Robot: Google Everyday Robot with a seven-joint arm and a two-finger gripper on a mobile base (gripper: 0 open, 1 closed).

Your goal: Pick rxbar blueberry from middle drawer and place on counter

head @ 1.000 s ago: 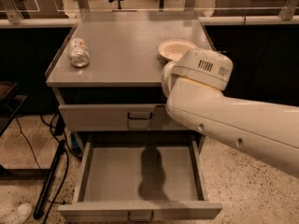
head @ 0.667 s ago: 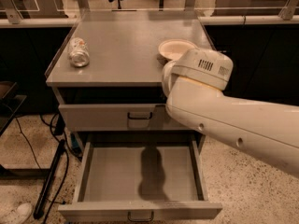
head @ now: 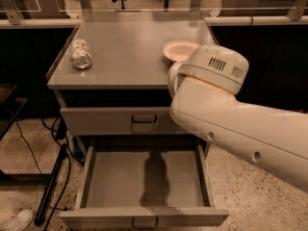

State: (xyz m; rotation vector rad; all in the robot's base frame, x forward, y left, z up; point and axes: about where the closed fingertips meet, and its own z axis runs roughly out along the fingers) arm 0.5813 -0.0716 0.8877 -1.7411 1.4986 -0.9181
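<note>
The middle drawer [head: 111,179] is pulled open below the cabinet, and a dark shadow lies on its grey floor. No rxbar blueberry shows in it or anywhere else. The counter [head: 130,47] is the cabinet's flat grey top. My gripper is out of view. Only my thick white arm [head: 226,114] shows, reaching in from the right in front of the cabinet's right side and hiding the upper drawer's right end.
A crushed silver can [head: 81,53] lies on the counter's left side. A pale bowl [head: 179,49] sits at its right, partly behind my arm. The upper drawer [head: 110,121] is closed. Dark cables and a pole [head: 50,186] lie on the floor to the left.
</note>
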